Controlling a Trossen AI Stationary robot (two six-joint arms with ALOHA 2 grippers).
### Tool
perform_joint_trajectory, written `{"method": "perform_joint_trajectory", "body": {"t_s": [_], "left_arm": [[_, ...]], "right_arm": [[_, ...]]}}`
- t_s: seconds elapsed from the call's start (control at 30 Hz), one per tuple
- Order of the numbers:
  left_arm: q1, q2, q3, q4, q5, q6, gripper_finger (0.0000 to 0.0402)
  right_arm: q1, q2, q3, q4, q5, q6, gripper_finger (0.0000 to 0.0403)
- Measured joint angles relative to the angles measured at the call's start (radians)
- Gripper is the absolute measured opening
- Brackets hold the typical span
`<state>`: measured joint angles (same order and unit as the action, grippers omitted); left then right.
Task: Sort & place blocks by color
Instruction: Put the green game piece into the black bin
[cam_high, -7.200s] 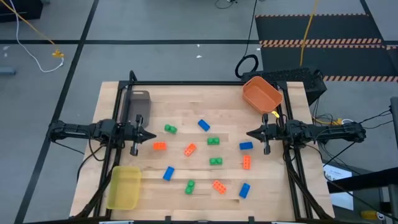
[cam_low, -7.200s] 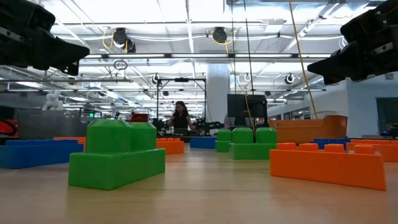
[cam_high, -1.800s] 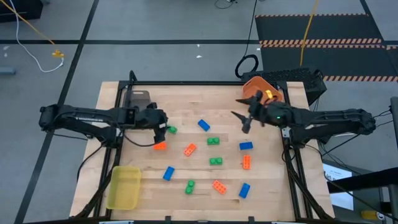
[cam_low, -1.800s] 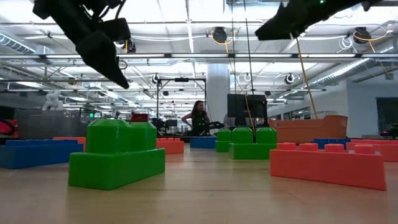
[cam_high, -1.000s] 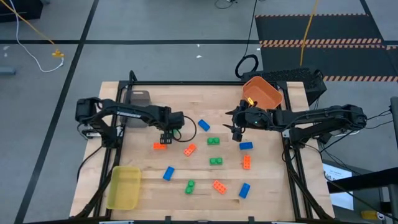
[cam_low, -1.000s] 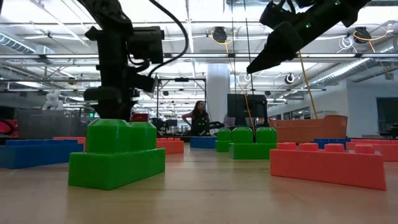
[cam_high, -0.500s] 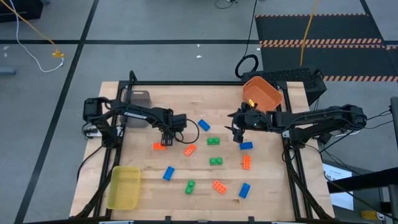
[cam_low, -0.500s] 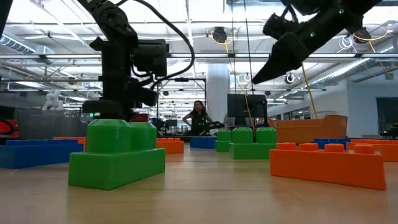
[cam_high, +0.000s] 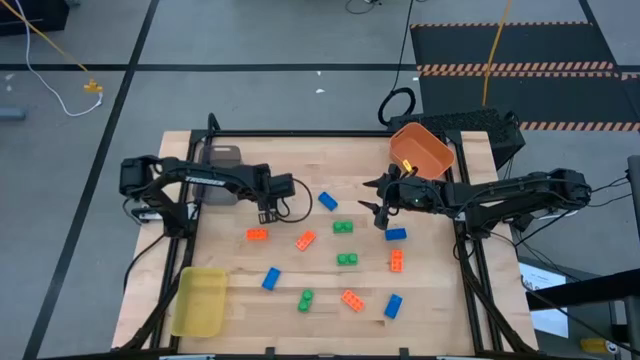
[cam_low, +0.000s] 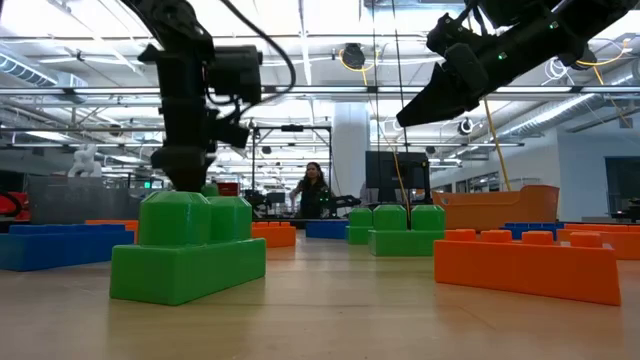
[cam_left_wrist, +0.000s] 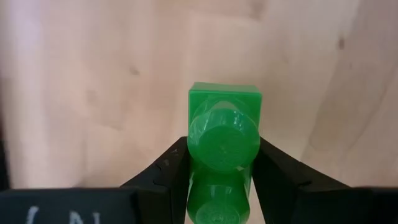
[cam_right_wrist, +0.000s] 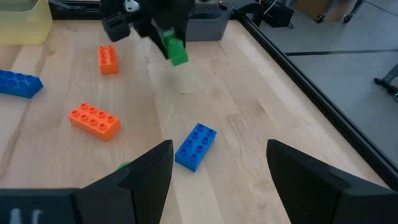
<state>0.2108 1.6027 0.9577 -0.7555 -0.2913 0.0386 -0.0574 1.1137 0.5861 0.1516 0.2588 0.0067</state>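
Note:
My left gripper (cam_high: 268, 213) is shut on a small green brick (cam_left_wrist: 224, 140) at the table's left middle. The right wrist view shows that brick (cam_right_wrist: 176, 51) tilted, just above the wood. My right gripper (cam_high: 380, 212) hangs open over the table's right middle, slanting down, with nothing between its fingers. A blue brick (cam_right_wrist: 196, 145) lies flat on the wood just ahead of it. Several more green, blue and orange bricks lie flat and scattered over the table, among them an orange one (cam_high: 257, 235) near my left gripper. My left gripper pinches the green brick by two opposite side faces (cam_left_wrist: 194, 155), one finger on each. The fingers come from above, pointing steeply down, and the brick's studs face up toward the wrist. The brick is tilted and lifted a little clear of the table.
An orange bin (cam_high: 420, 150) stands at the far right corner, a grey bin (cam_high: 222, 162) at the far left, and a yellow bin (cam_high: 200, 300) at the near left. A black frame rims the table. A person shows far off in the room (cam_low: 313, 195).
My left gripper has shut on the green brick and raised it slightly off the wood, after coming down and inward toward the table's middle. The brick now hangs tilted between the fingers.

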Motion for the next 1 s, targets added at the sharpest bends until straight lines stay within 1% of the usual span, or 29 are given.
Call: {"method": "perform_joint_trajectory", "body": {"t_s": [0.07,0.17,0.23,0.37,0.53,0.63,0.77,0.9,1.0], "left_arm": [[0.014,-0.023,0.001,-0.003,-0.028,-0.032,0.0137],[0.038,-0.053,0.001,-0.031,-0.128,-0.085,0.0137],[0.058,-0.085,0.001,-0.048,-0.174,-0.103,0.0139],[0.087,-0.150,0.001,-0.036,-0.186,-0.151,0.0153],[0.158,-0.231,0.001,-0.080,-0.259,-0.225,0.0140],[0.220,-0.261,0.001,-0.082,-0.260,-0.263,0.0140],[0.287,-0.263,0.001,-0.097,-0.259,-0.269,0.0146],[0.365,-0.263,0.001,-0.150,-0.259,-0.270,0.0155],[0.433,-0.263,0.001,-0.208,-0.251,-0.287,0.0147]], "right_arm": [[0.000,0.000,0.000,0.001,0.000,0.000,0.0251],[0.000,0.000,0.000,0.001,0.001,0.001,0.0251],[0.000,0.000,0.000,0.000,0.001,0.005,0.0251],[0.000,0.000,0.000,-0.006,0.001,0.008,0.0251],[0.000,0.000,0.000,-0.008,0.001,0.008,0.0251],[0.000,0.000,0.000,-0.006,0.001,0.008,0.0251],[0.000,0.000,0.000,-0.007,0.001,0.009,0.0251],[0.000,0.000,0.000,-0.018,0.001,0.017,0.0251],[0.000,0.000,0.000,-0.024,0.001,0.017,0.0251]]}}
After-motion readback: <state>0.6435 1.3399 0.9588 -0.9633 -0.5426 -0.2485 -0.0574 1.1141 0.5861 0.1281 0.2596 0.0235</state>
